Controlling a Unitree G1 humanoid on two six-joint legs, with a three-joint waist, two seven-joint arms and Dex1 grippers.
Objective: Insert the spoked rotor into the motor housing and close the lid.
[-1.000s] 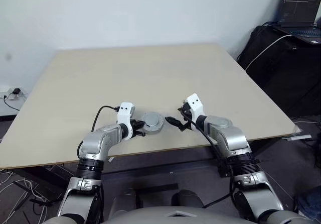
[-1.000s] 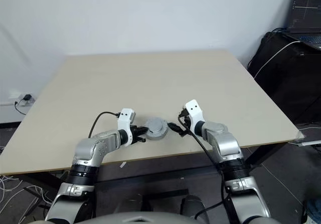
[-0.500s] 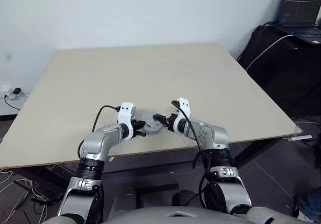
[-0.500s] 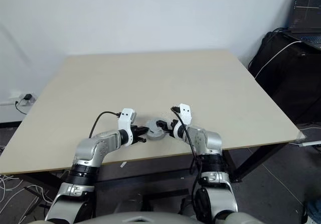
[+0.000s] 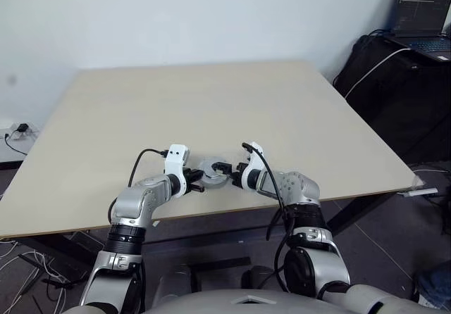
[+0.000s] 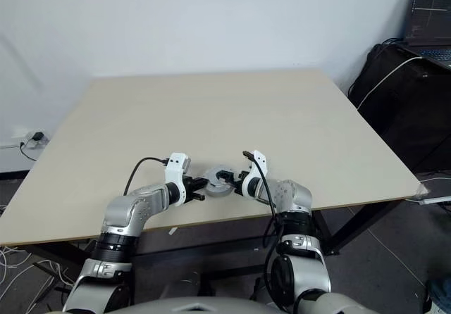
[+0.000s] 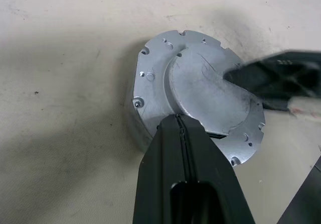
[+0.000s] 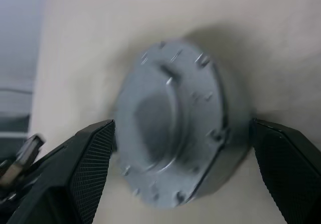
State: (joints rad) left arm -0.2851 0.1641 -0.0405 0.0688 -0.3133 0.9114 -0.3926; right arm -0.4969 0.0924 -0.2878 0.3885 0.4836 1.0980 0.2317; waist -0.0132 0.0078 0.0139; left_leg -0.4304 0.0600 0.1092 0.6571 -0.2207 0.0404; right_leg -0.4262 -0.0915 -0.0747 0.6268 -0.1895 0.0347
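The left gripper [image 7: 183, 126] is closed tight, its tip touching the grey lid [image 7: 200, 91]. The lid sits on the motor housing [image 5: 213, 174] near the tabletop's [image 5: 211, 110] front edge. The right gripper [image 8: 180, 174] is wide open, one finger on each side of the housing.

The lid [image 7: 200, 91] covers the motor housing [image 7: 136, 123], so the housing's interior is hidden; the left gripper [image 7: 179, 117] masks the lid's near rim in its wrist view; the lid appears blurred in the right wrist view; the right gripper's fingers [image 8: 286, 169] run off that picture's edges; the laptop [image 5: 423, 15] is cropped at the frame corner.
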